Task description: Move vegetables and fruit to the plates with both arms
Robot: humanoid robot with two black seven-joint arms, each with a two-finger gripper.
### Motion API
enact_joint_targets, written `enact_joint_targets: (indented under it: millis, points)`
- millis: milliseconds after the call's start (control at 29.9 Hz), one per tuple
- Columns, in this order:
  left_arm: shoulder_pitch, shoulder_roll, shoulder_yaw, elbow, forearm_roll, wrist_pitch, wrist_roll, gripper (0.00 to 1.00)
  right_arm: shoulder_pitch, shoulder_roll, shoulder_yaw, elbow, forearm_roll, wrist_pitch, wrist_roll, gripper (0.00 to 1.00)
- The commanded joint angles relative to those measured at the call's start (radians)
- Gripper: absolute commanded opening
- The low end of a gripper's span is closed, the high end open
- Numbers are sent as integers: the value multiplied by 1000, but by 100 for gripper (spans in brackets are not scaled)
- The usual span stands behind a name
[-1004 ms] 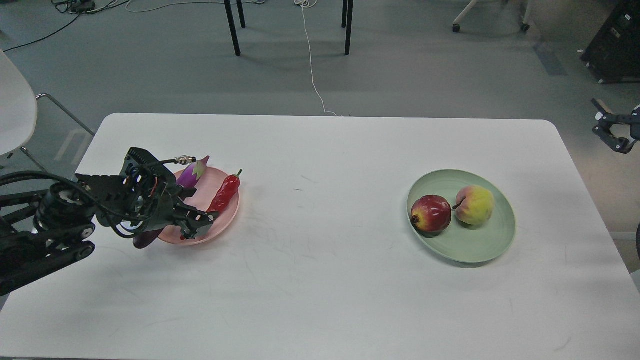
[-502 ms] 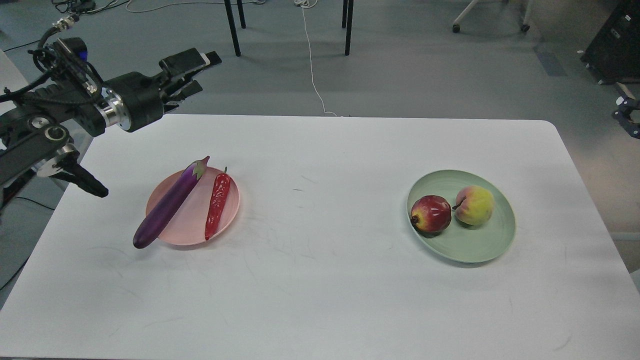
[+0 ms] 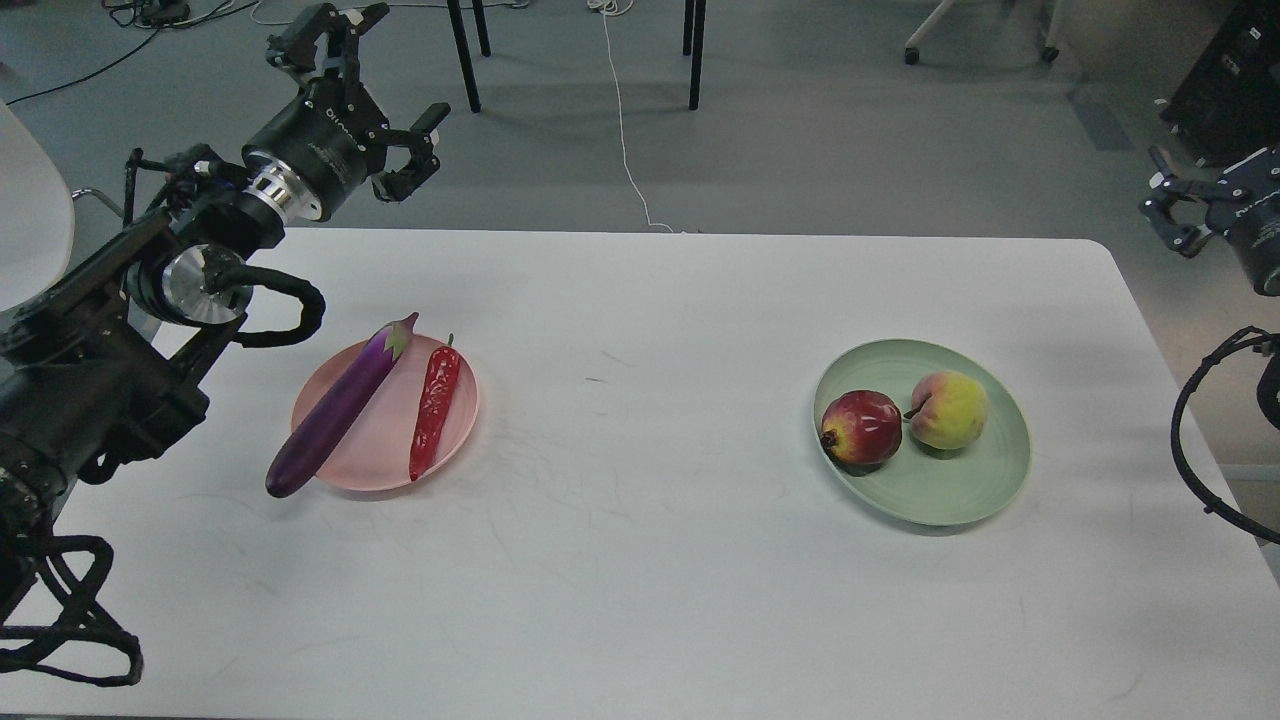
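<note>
The purple eggplant lies slantwise on the pale pink plate, its blunt end hanging over the plate's front left rim. The red chili pepper lies beside it on the same plate. The dark red pomegranate and the yellow-green peach-like fruit sit side by side on the pale green plate. My left gripper is open and empty, raised above the table's far left edge. My right gripper is open and empty, off the table's far right corner.
The white table carries both plates. Dark furniture legs and a white cable are on the floor beyond it. A white chair stands at the left, a black box at the far right.
My left gripper let go of the chili on the pink plate, rose and swung back to the far left edge. My right arm came further into view.
</note>
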Motion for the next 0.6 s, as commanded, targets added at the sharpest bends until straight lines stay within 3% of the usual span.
enact_joint_targets:
  millis: [0,167,335,569]
  points:
    - [1,-57,-41,81,-146,-12,3,98,1,84,41,-2,0,0,-9,99]
    - [1,-128,-68,140,-224,-57,3,98,33,204,75,-25,0,0,-15,99]
    - [9,-143,-68,146,-229,-57,2,98,99,330,83,-159,0,0,-17,99]
    - [30,-142,-68,145,-227,-58,0,98,99,341,64,-187,0,0,-20,99]
